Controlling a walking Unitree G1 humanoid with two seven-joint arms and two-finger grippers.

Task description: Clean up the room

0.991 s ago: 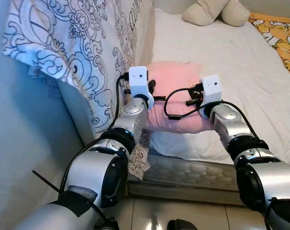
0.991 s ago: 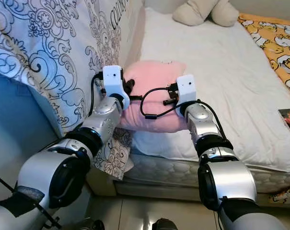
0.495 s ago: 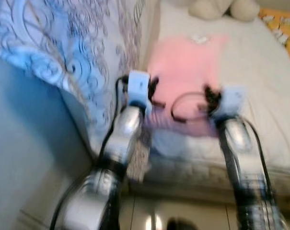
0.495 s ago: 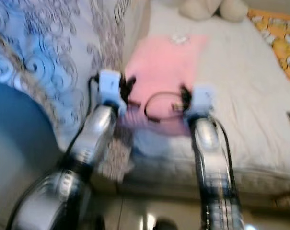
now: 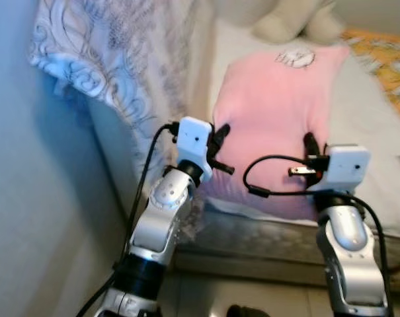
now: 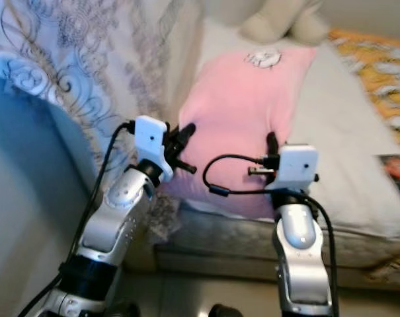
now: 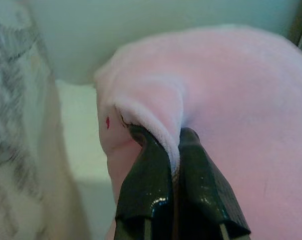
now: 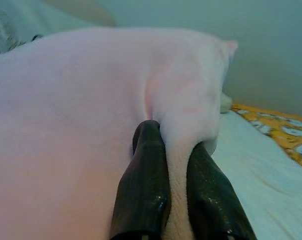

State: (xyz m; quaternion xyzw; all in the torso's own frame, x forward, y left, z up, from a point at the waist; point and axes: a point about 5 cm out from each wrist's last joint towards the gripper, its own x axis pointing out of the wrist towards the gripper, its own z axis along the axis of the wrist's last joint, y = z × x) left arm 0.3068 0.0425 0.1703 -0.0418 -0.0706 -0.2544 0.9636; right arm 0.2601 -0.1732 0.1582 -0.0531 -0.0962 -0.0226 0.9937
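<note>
A big pink pillow point(image 5: 272, 119) with a small white patch near its top is held up over the near edge of the bed point(image 5: 378, 145), tilted toward the headboard end. My left gripper point(image 7: 173, 160) is shut on a fold at the pillow's left side point(image 5: 219, 135). My right gripper point(image 8: 175, 165) is shut on a fold at its right side point(image 5: 310, 146). Both wrist views show the black fingers point(image 8: 146, 170) pinching pink fabric point(image 7: 230, 100).
A patterned white and grey quilt point(image 5: 114, 59) hangs at the left of the bed. A beige plush toy point(image 5: 285, 23) lies at the far end. An orange printed blanket point(image 5: 385, 66) lies at the right. Tiled floor shows below the mattress edge point(image 5: 266, 231).
Both arms have raised the pink pillow from lying on the bed to standing up in front of me. The camera also shifted and blurred in between.
</note>
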